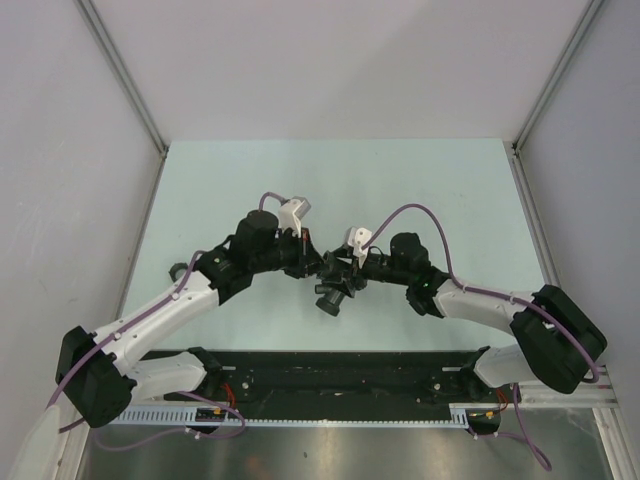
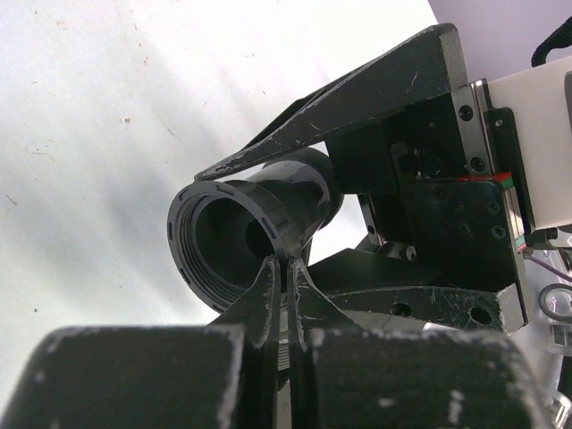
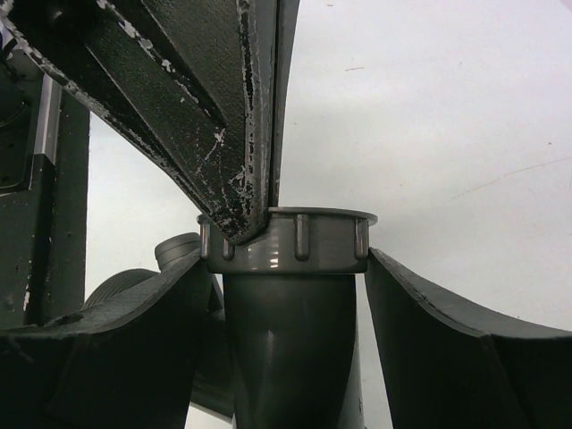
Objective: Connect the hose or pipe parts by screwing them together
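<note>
Overhead, the arms hide most of the pipe fitting (image 1: 333, 292), held above mid-counter (image 1: 230, 180) with open room around. The left gripper (image 2: 284, 268) (jaws clenched, tips against the ribbed collar) meets it from 9 o'clock. The right gripper (image 3: 286, 268) brackets its neck; contact unclear. Only the left wrist shows the threaded mouth.

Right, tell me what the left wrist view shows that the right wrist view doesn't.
Left wrist only: the fitting's threaded mouth seen from the open end, dark inside, and the right gripper's body with its white wrist block.

Right wrist only: the ribbed collar seen side-on, the grey stem below it, and a second round mouth lower left.

Both: the same fitting above the pale table, with both grippers' black fingers around it.
</note>
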